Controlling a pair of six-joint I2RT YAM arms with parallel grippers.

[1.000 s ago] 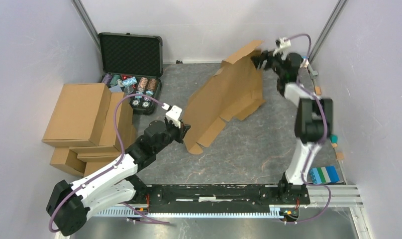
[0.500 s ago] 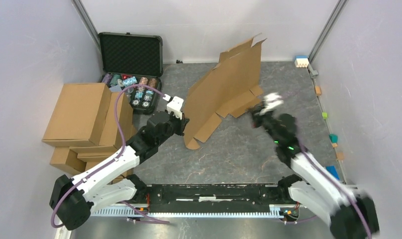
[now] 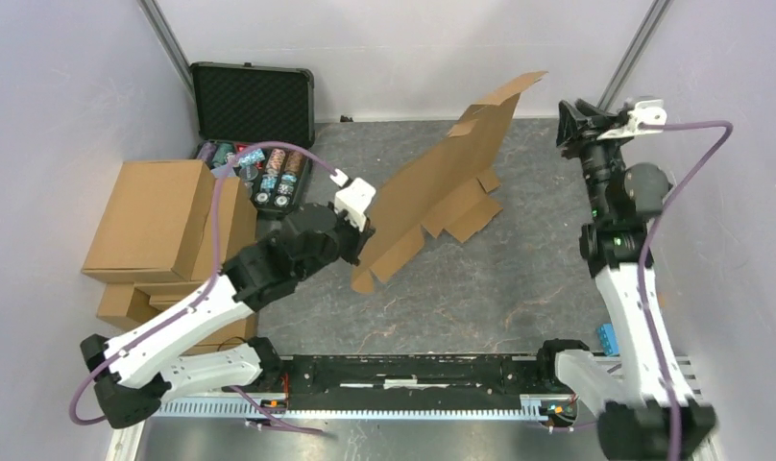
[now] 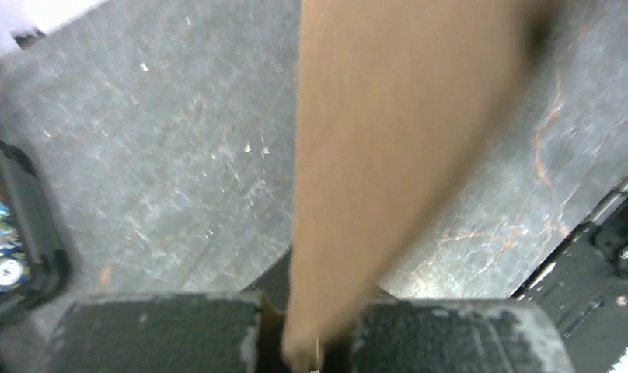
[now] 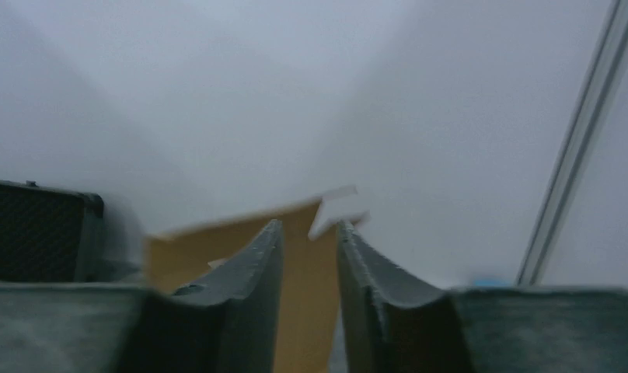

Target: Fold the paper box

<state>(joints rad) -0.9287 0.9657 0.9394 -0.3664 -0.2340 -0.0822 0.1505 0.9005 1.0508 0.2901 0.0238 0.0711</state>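
The left gripper (image 3: 357, 229) is clamped on the low near edge of the plain brown corrugated cardboard sheet (image 3: 440, 182). The sheet stands tilted off the grey worktop (image 3: 480, 288), its long axis rising far-right. The right gripper (image 3: 567, 123), fingers narrowly apart and empty, hovers near the raised corner, to its right.

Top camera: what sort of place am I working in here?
Probably an enclosed robot test cell, not a packing floor: plain white walls with metal corner posts, a grey table with a mounting rail at its near edge, and stacked cartons beside an open black case.
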